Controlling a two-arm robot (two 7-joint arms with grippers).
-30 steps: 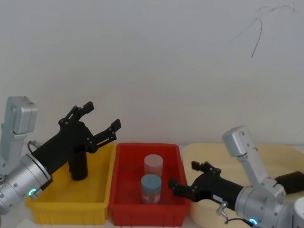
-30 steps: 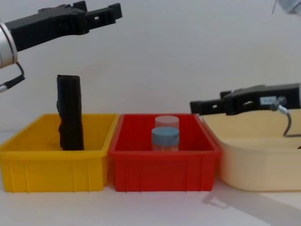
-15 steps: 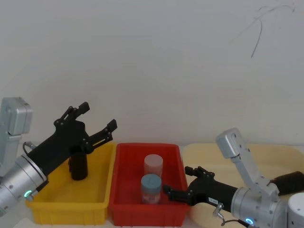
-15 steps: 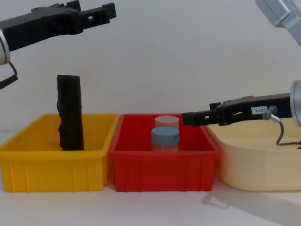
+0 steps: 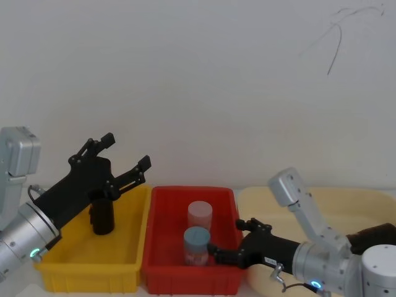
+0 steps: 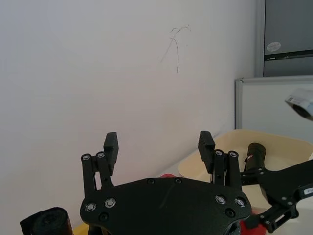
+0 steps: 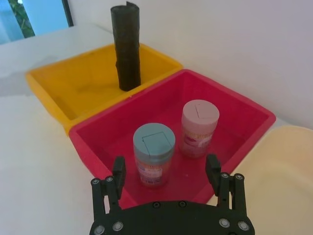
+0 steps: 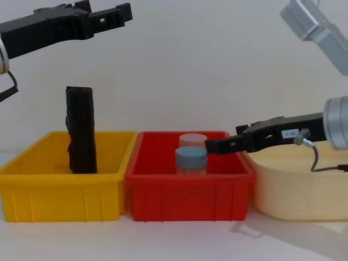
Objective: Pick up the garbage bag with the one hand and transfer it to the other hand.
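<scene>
At the far left, the left gripper (image 5: pixel 127 150), on the arm with the green ring light, hangs in the air over the yellow bin (image 8: pixel 60 187), its two fingers spread wide and holding nothing. Below it the garbage bag (image 8: pixel 81 130), a black roll, stands upright near the back of that bin, its top rising well above the rim; the chest view shows a clear gap between the roll's top and the gripper. Next along, touching the yellow bin, sits the red bin (image 8: pixel 187 197), which holds two jars: a blue-lidded jar (image 8: pixel 191 159) nearer the front and a pink-lidded jar (image 8: pixel 193 140) just behind it. Reaching in from the right, the right gripper (image 5: pixel 225 237), on the arm with the blue ring light, lies low over the red bin's right side, its fingers parted and empty, the tips just beside the blue-lidded jar at lid height. Farthest right is a cream tub (image 8: pixel 293 190), close against the red bin.
</scene>
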